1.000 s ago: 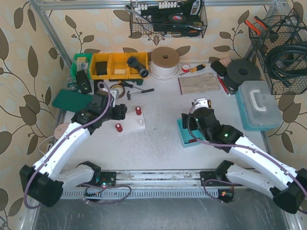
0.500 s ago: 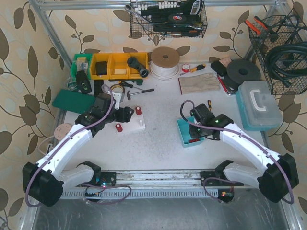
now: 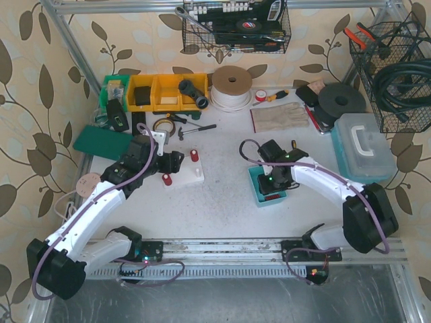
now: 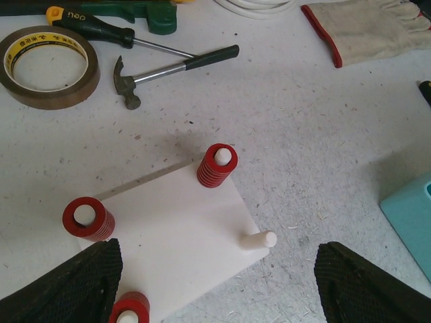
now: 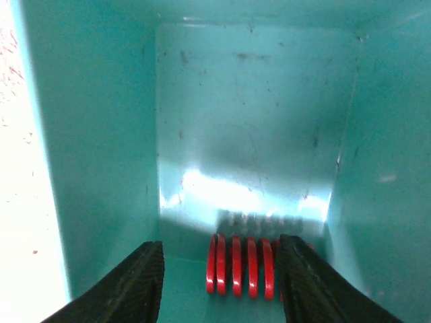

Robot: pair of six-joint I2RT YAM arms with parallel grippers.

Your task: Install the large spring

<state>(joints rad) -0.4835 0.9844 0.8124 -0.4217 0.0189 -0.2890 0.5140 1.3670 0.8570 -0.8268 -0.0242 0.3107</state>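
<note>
board [image 4: 182,229] is set l of centre, w/ bin [image 3: 254,182] well apart to its r. 3 pegs on the board are loaded w/ springs [image 4: 217,165]; a 4th peg [image 4: 258,239] stands at its r edge. hammer [image 4: 161,70] & tape [image 4: 48,66] are laid behind the board, glove [image 4: 370,27] further back r. a loose spring [image 5: 242,266] is lying in the bin's near end, below the fingers of the right gripper [image 5: 222,282]. toolbox [image 3: 363,148] is placed r of the bin.
</note>
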